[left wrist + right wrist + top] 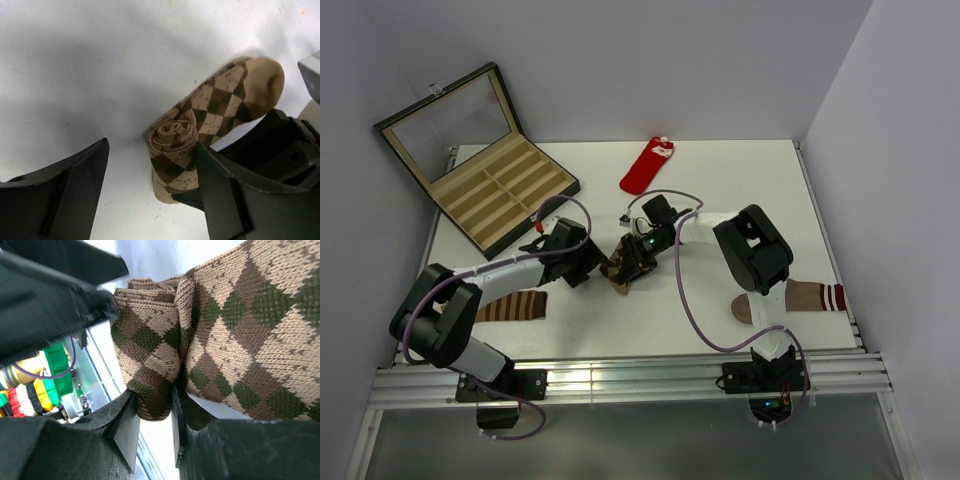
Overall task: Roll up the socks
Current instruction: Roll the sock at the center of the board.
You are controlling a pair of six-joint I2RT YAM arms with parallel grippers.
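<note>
The argyle sock (pixel 619 274) lies mid-table, partly rolled from the cuff end. In the left wrist view the roll (pixel 172 137) shows as a spiral, with the tan toe (pixel 265 82) still flat. My left gripper (pixel 152 195) is open around the roll, which rests against its right finger (pixel 225 190). My right gripper (pixel 152 412) is shut on the lower end of the roll (pixel 150 390); in the top view it (pixel 632 256) meets the left gripper (pixel 596 262) over the sock. The red sock (pixel 646 167) with its white cuff lies flat at the back.
An open compartment box (pixel 480 170) stands at the back left. A brown-and-cream striped sock (pixel 512 307) lies under the left arm. A tan-brown sock (pixel 802 297) lies by the right arm's base. The small dark object (pixel 626 216) behind the grippers is part of my right gripper.
</note>
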